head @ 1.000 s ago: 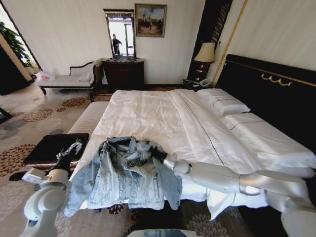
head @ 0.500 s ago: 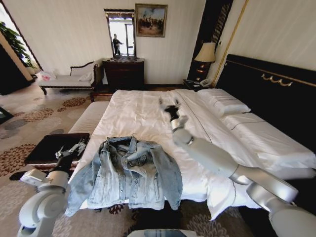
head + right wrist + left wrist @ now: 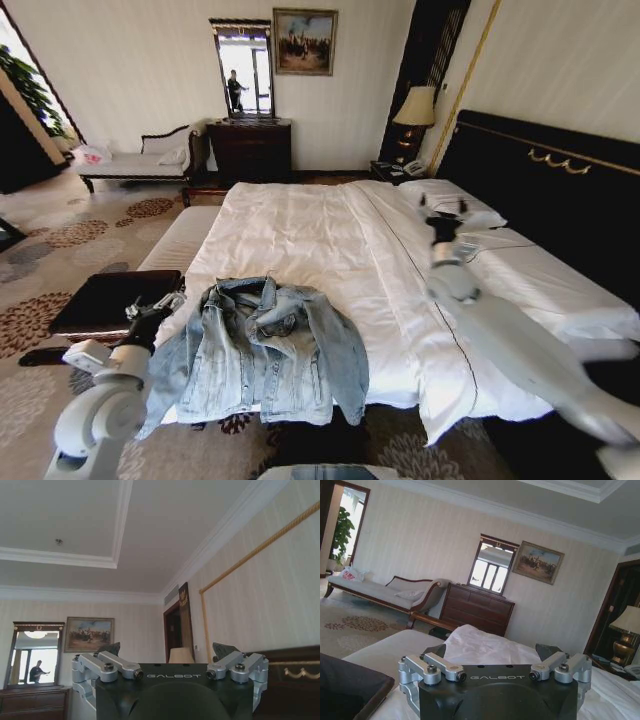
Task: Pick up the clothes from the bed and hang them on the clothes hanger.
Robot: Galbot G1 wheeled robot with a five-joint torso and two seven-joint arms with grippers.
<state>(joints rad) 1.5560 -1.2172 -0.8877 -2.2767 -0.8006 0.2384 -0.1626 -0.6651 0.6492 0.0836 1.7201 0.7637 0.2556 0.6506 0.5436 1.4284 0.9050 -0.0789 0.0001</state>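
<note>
At the near left of the head view, the left gripper (image 3: 158,303) hangs just beside the near left edge of the wide white-quilted bed with dark frame and black headboard (image 3: 300,230), its dark fingers spread apart and holding nothing; it is close to the left sleeve of the jacket but not touching it. The left wrist view confirms the jaws stand wide, the gripper (image 3: 496,652) aimed across the quilt toward a dark wooden dresser (image 3: 477,607) and a white-cushioned bench (image 3: 385,591) against the far wall. To its right, the light-blue faded denim jacket (image 3: 260,345) lies spread flat, collar up, on the near corner of the bed, its hem and sleeves draping over the near edge. Farther right, the right gripper (image 3: 442,206) is raised above the white pillows (image 3: 450,205), well apart from the jacket. The right wrist view shows its gripper (image 3: 170,655) with jaws wide and empty, pointed at the ceiling and upper wall.
</note>
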